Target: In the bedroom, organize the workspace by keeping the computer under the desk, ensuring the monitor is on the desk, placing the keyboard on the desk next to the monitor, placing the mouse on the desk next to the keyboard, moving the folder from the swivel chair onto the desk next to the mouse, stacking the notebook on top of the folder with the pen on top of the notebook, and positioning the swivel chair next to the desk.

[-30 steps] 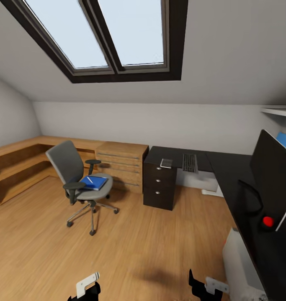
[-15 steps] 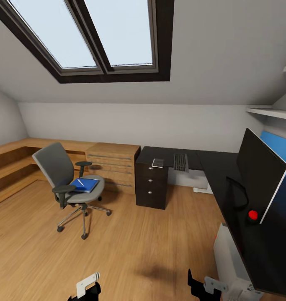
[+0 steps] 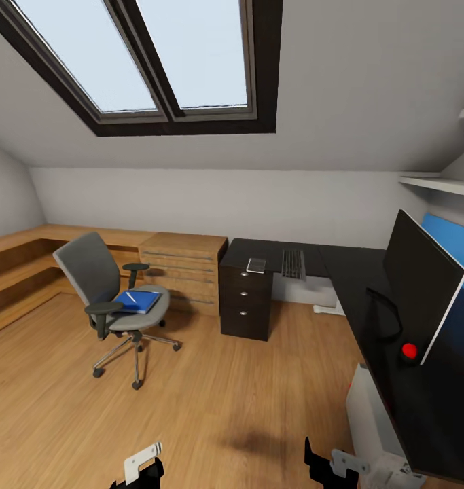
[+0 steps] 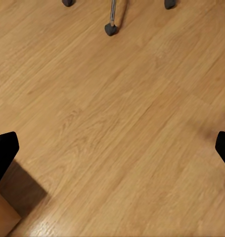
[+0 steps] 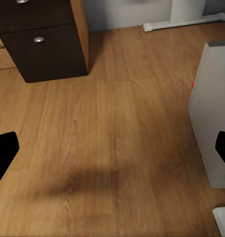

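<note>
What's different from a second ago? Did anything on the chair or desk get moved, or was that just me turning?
Only the view swung: a second ago the whole scene sat further right, and since half a second ago it has held. The folder still lies on the swivel chair, the keyboard and monitor on the desk. Left gripper and right gripper stay low, open, holding nothing.

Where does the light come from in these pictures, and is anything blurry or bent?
Head view: daylight comes through the skylights; a soft dark shadow lies on the floor, and straight edges bow towards the corners. Left and right wrist views: sharp wood grain, with a shadow patch in each.
</note>
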Robot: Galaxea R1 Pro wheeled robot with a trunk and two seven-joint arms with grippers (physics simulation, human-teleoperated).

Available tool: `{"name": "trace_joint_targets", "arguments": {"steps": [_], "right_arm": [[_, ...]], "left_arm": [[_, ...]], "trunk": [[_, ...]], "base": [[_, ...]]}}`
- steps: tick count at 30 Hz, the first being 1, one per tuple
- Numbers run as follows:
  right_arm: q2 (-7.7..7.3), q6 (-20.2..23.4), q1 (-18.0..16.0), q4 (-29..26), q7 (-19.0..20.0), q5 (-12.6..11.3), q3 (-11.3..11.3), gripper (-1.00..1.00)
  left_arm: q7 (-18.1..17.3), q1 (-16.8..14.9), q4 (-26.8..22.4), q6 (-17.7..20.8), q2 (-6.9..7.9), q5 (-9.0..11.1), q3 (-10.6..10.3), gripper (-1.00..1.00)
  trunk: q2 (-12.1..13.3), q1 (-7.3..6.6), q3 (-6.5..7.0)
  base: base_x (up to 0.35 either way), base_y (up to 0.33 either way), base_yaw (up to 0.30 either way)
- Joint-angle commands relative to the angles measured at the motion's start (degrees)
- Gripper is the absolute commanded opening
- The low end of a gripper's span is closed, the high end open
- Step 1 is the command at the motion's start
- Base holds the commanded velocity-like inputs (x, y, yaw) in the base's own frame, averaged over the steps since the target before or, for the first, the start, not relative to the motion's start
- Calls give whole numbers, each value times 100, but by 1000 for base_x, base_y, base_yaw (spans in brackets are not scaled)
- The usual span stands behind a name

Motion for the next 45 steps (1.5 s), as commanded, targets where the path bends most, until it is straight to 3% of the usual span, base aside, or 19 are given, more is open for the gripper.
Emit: {"name": "trace_joint_targets", "arguments": {"steps": [1,45], "right_arm": [[3,-13,-4,4,-26,-29,49,100],[24,-20,-4,31,-33,3,65,100]], "left_arm": [[31,-6,-1,-39,5,63,-36,100],[40,-6,-4,-32,-8,72,-39,100]], "trunk": [[37,-22,11],[1802,-989,819]], "base": [[0,0,0],[0,0,-18]]}}
